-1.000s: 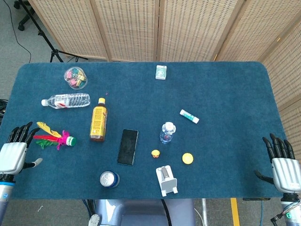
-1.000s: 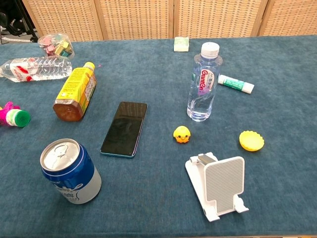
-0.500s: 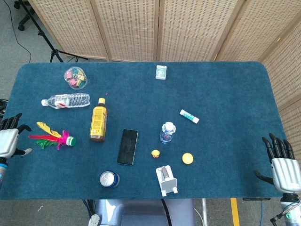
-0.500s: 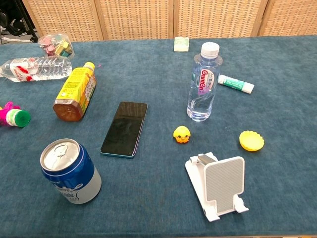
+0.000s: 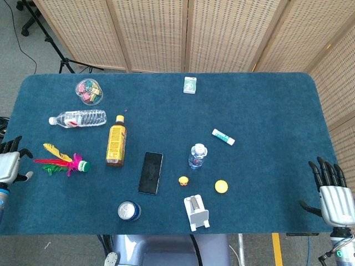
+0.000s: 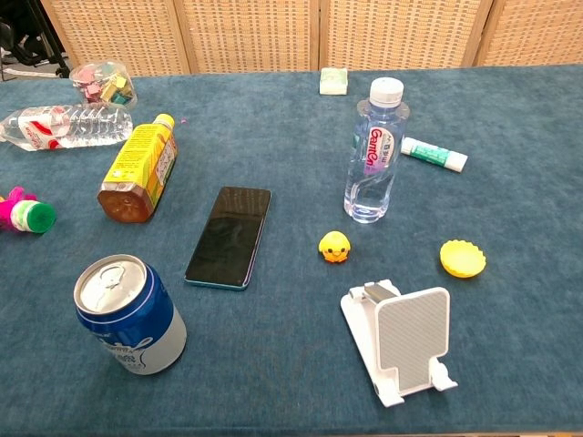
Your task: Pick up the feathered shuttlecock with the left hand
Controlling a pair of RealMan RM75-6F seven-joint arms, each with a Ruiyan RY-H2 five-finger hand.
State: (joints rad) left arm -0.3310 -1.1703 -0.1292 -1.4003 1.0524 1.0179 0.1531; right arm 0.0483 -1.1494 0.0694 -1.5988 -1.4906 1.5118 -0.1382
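While capped, upright water bottle [image 6: 373, 155] shows clear, little liquid visible.

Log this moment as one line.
left hand: open, off table edge | feathered shuttlecock: lying untouched | right hand: open, idle

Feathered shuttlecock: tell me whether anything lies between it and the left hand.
Nothing visible does. In the head view the left hand sits at the table's left edge, and only bare blue cloth separates it from the feathered shuttlecock, whose feather tips point toward it. The yellow tea bottle lies on the far side.
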